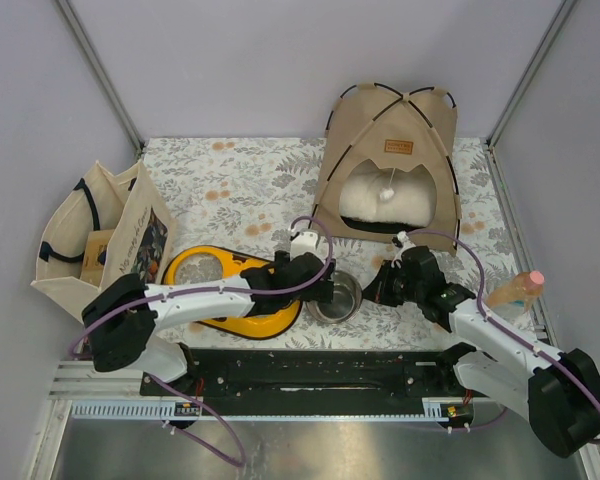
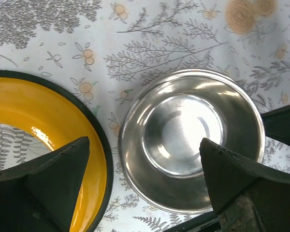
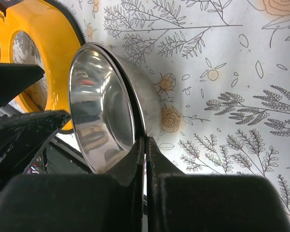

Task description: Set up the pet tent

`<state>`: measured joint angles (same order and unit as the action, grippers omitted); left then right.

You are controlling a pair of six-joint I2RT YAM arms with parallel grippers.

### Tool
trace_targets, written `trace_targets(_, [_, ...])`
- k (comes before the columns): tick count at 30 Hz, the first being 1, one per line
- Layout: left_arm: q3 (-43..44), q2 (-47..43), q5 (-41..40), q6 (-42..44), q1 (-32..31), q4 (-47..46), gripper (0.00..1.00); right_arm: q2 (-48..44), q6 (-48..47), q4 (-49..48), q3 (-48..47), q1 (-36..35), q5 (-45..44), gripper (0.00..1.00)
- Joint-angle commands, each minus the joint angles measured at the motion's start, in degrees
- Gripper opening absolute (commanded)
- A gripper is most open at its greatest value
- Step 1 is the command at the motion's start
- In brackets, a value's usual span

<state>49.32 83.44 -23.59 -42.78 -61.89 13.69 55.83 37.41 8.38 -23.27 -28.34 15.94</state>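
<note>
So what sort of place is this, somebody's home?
Probably a lab test booth, staged as a pet corner: plain grey walls box in one floral table holding a pet tent and steel bowl, with two robot arms bolted at its edge.

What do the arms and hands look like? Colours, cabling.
Left arm and right arm: white tubular links, bulky black joint housings, a purple cable looped along each. Left hand and right hand: matte black, wedge-shaped fingers tapering to the tips. No markings legible.
</note>
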Motion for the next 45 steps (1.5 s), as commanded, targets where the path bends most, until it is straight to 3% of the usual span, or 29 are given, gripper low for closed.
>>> trace_targets(1, [0.8,-3.4,0.6,3.9,-3.3,-7.1,0.99,-0.1,0.5,-1.9,1.5,-0.5,-0.7,0.0])
trace_targets(7, [1.5,-1.4,7.9,9.3,-8.5,-16.9,0.95,-0.4,1.1,-2.0,2.1,-0.5,-1.2,0.0])
trace_targets(11, [4.5,4.4,11.8,10.3,-9.5,-16.2,0.8,-0.1,1.4,-2.4,2.1,-0.5,-1.1,0.0])
trace_targets(16, [7.8,9.3,11.3,10.6,-9.9,-13.8,0.71,-0.3,1.6,-2.4,2.3,-0.5,-1.1,0.0])
trace_targets(19, [8.6,11.4,14.1,11.1,-9.9,-15.3,0.61,-0.3,1.8,-2.7,2.5,-0.5,-1.1,0.0])
trace_targets(24, [11.5,15.6,17.3,11.1,-10.0,-13.8,0.54,0.1,2.2,-2.7,2.3,-0.5,-1.1,0.0])
trace_targets(29, [11.2,15.7,14.5,10.5,-10.3,-11.1,0.37,0.2,2.4,-2.2,2.2,-0.5,-1.9,0.0])
trace_targets(37, [11.2,11.8,10.9,11.8,-10.4,-8.1,0.0,0.9,2.8,-1.9,2.2,-0.5,-3.3,0.0])
trace_targets(45, [10.0,4.7,6.2,12.2,-10.5,-5.9,0.0,0.2,3.3,-1.2,1.9,-0.4,-3.9,0.0])
